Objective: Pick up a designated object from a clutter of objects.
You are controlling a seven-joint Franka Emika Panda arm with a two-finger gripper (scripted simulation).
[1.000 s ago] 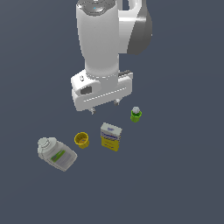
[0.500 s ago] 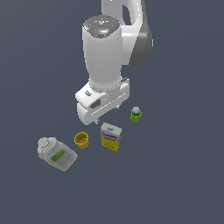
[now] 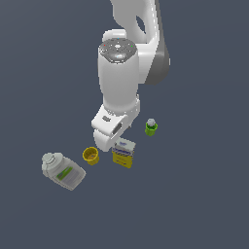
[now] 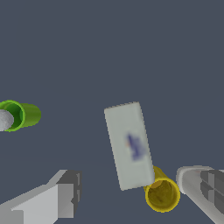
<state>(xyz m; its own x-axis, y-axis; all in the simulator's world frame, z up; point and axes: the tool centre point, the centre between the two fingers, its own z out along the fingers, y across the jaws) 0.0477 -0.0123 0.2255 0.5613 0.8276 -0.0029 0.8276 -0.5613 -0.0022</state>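
Exterior view: end effector [image 3: 113,144] dropped closer over yellow box [image 3: 123,153].

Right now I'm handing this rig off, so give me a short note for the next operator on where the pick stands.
Gripper: open, holding nothing, low over the clutter.
Yellow box: upright on the floor, just below the gripper, seen between the fingers in the wrist view.
Yellow cup, white bottle and green cup lie apart from it.
Done: approach.
Left: center, descend, close, lift.
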